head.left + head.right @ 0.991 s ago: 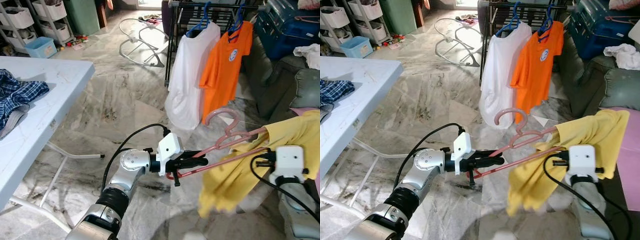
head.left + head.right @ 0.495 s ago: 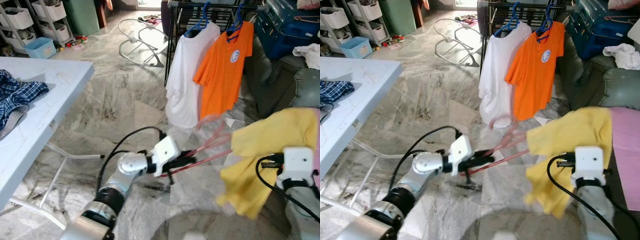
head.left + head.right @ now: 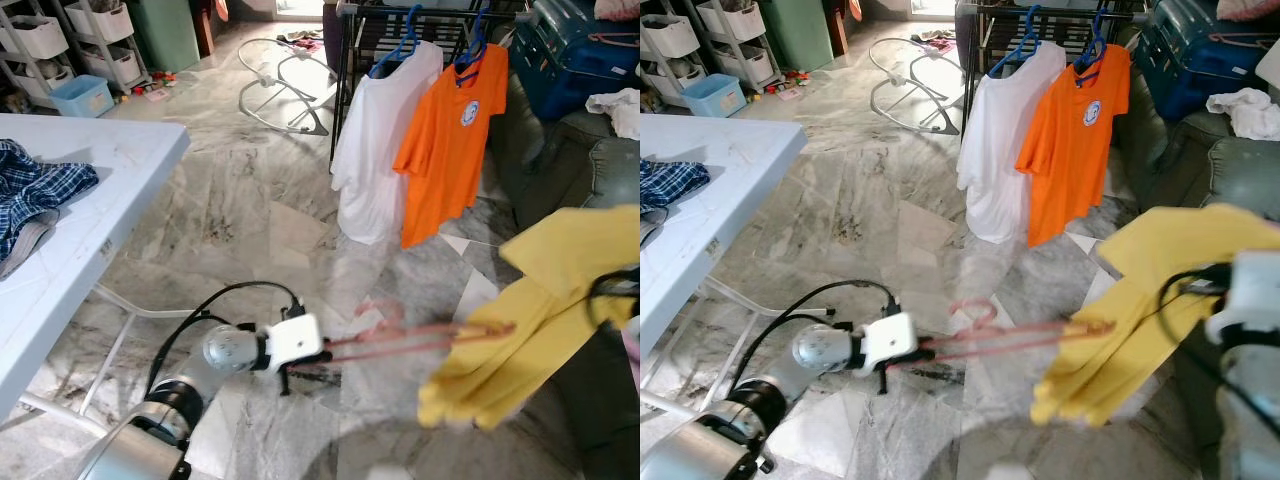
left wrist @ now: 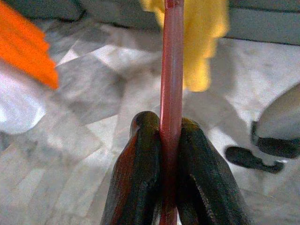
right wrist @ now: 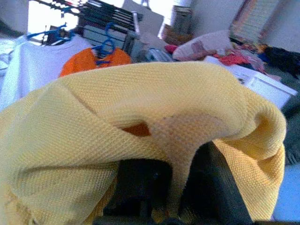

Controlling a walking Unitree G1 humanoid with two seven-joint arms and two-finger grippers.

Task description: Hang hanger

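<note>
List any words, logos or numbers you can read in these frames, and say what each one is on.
No text can be read.
Orange shirt: a round white and blue badge on the chest, too small and blurred to read.
Yellow shirt and pink hanger: no print to be seen.

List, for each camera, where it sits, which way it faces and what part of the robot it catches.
Left and right eye views: head stereo pair, looking forward and down at the marble floor and the clothes rack; the left arm shows.
Left wrist view: looks along the left gripper, clamped on the pink hanger.
Right wrist view: looks along the right gripper, draped by the yellow shirt.
Shared: hanger, yellow shirt, orange shirt.
</note>
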